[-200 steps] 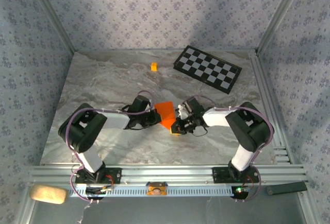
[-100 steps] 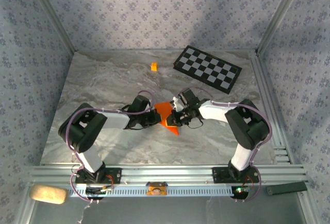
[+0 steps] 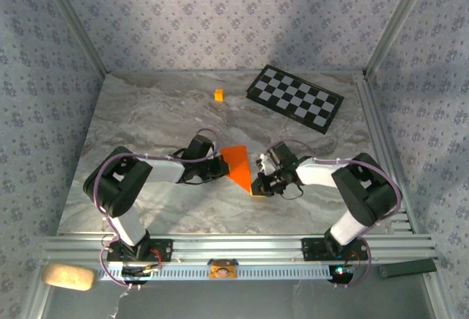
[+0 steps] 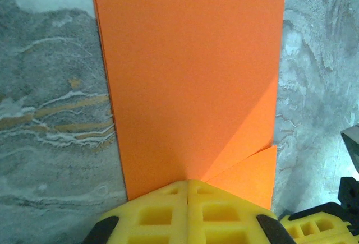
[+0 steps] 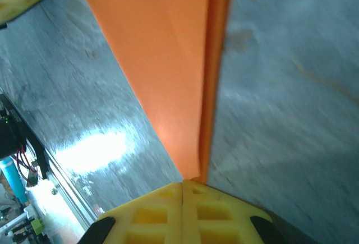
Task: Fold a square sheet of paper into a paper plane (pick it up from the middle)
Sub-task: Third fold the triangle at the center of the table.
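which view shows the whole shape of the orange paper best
Top external: the square sheet of paper appears whole, a wedge tapering to a point. Left wrist crops it to a flat panel with a small folded corner; right wrist gives a blurred close-up of its narrow creased tip.

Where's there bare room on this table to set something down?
Bare table: far left, from the wall to the small cube; the near strip along the front rail. Crowded: the middle, where left pincer and right pincer press on the orange paper, and the checkered board far right.
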You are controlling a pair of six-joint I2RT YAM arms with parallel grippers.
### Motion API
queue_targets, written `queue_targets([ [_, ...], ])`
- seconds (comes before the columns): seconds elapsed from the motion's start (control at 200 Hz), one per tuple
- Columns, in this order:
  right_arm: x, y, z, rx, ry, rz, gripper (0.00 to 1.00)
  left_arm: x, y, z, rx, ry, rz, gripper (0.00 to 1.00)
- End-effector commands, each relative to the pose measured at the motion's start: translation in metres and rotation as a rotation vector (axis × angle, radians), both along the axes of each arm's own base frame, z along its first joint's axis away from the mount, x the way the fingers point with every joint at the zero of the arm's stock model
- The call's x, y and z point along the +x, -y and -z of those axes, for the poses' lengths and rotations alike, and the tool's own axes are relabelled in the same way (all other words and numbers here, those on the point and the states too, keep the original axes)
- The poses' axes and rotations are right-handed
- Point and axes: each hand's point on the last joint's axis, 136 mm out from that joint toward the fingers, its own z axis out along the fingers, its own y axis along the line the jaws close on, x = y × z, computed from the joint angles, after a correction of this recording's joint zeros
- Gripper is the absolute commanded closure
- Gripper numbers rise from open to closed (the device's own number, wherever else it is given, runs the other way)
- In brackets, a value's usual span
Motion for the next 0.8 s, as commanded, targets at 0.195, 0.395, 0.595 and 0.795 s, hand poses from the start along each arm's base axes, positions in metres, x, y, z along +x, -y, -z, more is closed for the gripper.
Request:
queue_targets([
  [0.195, 0.026, 0.000, -0.037, -0.014, 0.118, 0.053, 0.93, -0.007, -0.015, 0.025, 0.103, -0.058, 0.025, 0.97],
  [0.395, 0.044, -0.023, -0.030, -0.006, 0.093, 0.050, 0.92, -0.006, -0.014, 0.024, 0.098, -0.058, 0.018, 0.97],
  [0.595, 0.039, -0.020, 0.002, -0.088, 0.020, 0.046, 0.94, -0.004, -0.012, 0.017, 0.086, -0.049, 0.019, 0.97],
  [0.795, 0.021, -0.002, 0.021, -0.161, -0.022, 0.072, 1.00, 0.016, 0.005, -0.039, 0.022, 0.058, 0.016, 0.92],
])
